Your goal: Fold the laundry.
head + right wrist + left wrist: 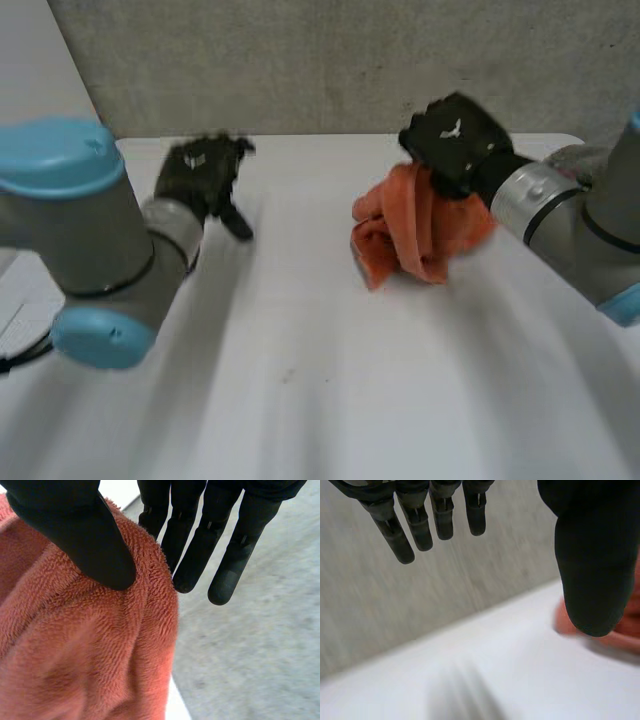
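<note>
An orange terry towel (415, 235) hangs bunched from my right hand (455, 140) at the far right of the white table (320, 380), its lower folds on or just above the tabletop. At that hand, my thumb (75, 530) presses a ridge of the towel (75, 655) against the straight fingers behind it, so the hand is shut on the cloth. My left hand (200, 175) hovers above the far left of the table, open and holding nothing. Its fingers (417, 527) are straight, and a bit of the towel (625, 625) shows past its thumb.
A grey wall (330, 60) runs just behind the table's far edge. Something pale and rounded (575, 158) lies at the far right corner behind my right arm. Bare tabletop stretches from the towel to the near edge.
</note>
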You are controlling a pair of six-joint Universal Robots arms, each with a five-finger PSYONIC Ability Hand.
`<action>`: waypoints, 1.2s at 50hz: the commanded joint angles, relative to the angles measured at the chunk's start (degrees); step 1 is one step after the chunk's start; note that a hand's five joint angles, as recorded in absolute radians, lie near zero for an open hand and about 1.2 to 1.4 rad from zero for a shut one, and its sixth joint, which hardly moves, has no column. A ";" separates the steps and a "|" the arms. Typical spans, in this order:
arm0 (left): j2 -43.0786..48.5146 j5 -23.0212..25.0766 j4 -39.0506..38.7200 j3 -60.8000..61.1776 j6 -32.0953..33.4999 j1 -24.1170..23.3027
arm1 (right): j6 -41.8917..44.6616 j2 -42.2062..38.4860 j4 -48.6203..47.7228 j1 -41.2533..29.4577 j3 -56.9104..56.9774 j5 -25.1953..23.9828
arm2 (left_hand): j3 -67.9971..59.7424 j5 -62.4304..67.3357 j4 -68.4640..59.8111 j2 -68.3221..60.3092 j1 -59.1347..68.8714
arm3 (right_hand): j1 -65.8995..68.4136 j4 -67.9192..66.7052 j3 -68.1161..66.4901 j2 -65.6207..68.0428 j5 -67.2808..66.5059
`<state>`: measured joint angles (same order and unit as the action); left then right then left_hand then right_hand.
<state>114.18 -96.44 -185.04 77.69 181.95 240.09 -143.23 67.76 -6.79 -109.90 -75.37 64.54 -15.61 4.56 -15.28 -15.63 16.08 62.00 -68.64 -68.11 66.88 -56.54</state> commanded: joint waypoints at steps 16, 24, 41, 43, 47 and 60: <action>-12.66 3.88 -3.31 14.68 -2.04 8.38 | 21.87 -3.51 19.19 -8.84 -0.48 -10.23 | 2.71 -1.66 2.38 2.73 -3.17 | -52.00 58.64 58.11 -56.88 56.54; -12.66 8.89 -3.13 15.21 2.70 6.27 | -12.05 5.53 11.71 -2.35 0.31 -0.83 | 2.71 -1.66 2.38 2.73 -3.17 | -52.00 58.64 58.11 -56.88 56.54; -8.19 0.20 6.62 13.80 -3.61 -5.77 | 14.55 -3.07 16.19 2.67 5.58 -2.83 | 1.54 -0.48 1.20 1.55 -2.00 | -51.16 57.80 57.28 -56.04 55.70; -6.26 -1.82 7.24 13.27 -6.25 -7.09 | 15.52 -6.05 17.07 2.14 8.65 -4.59 | 1.54 -0.48 1.20 1.55 -2.00 | -50.15 56.79 56.27 -55.04 54.70; -3.09 -3.49 8.03 11.96 -8.63 -9.37 | 15.88 -11.15 19.44 1.09 13.66 -6.09 | 1.54 -0.48 1.20 1.55 -2.00 | -49.14 55.78 55.25 -54.02 53.68; 7.71 -5.69 10.32 4.23 -11.18 -13.95 | 23.25 -25.21 20.33 -2.60 24.82 -5.57 | 1.54 -0.48 1.20 1.55 -2.00 | -48.97 55.61 55.09 -53.85 53.51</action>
<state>117.73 -101.08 -175.15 85.69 170.77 227.25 -122.57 47.54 14.15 -111.34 -54.09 58.41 -14.95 3.92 -14.29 -14.61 16.07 12.68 -11.96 -11.77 11.96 -2.84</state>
